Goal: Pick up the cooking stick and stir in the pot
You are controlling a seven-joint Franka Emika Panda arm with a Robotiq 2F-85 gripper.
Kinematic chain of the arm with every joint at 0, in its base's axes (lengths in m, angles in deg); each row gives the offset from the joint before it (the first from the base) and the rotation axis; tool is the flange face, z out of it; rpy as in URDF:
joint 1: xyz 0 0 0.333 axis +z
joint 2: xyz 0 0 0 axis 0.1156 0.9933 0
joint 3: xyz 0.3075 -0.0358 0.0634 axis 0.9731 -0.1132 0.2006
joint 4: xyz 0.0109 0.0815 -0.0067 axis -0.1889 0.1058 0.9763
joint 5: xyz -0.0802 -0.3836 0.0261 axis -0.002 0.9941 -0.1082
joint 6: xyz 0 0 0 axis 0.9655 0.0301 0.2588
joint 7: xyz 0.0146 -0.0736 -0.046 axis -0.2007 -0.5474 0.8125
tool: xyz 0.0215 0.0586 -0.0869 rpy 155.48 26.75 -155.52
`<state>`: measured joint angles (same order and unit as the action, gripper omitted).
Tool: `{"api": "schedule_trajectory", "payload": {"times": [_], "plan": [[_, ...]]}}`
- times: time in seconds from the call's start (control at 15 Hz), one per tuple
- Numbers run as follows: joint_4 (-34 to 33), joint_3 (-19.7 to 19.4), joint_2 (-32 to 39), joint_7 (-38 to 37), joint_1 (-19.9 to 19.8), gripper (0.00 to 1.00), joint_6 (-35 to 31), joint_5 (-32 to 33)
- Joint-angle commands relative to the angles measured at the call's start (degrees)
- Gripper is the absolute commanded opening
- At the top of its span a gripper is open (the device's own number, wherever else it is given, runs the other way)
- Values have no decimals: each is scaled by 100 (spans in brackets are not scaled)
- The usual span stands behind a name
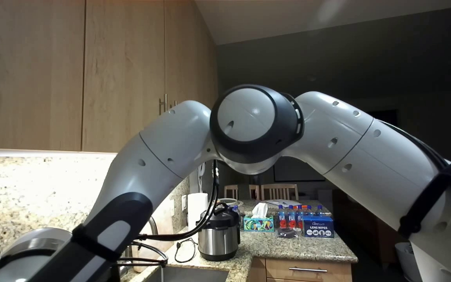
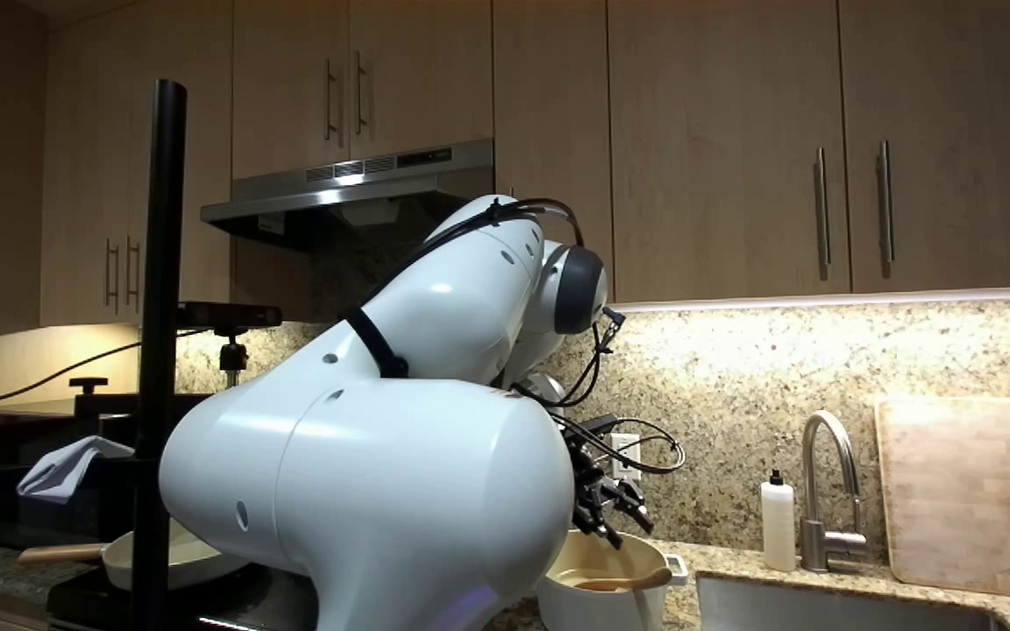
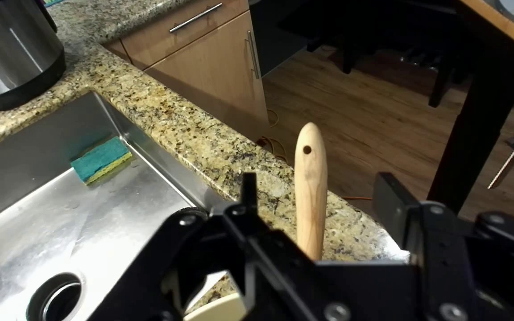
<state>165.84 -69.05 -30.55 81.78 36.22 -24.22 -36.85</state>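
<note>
Hanging above the pot [image 2: 588,606], jaws parted and empty, the claw [image 3: 316,178] looks to me at pick-up: grip the cooking stick [image 3: 310,191] next.

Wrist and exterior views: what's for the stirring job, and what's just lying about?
For the job:
pale slender wooden cooking stick
round white pot

Lying about:
teal-and-yellow rectangular sponge
cylindrical steel-and-black cooker
blue rectangular lens-wipes box
tall white bottle
</note>
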Motion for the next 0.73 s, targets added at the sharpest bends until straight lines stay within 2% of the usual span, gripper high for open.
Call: {"api": "schedule_trajectory", "payload": {"times": [0.0,0.27,0.33,0.67], "plan": [[384,105,-352,93,-106,98,-151,25],[856,350,-808,164,-325,100,-926,-100],[214,151,-277,63,-67,100,-515,-24],[519,228,-576,66,-146,100,-747,-48]]}}
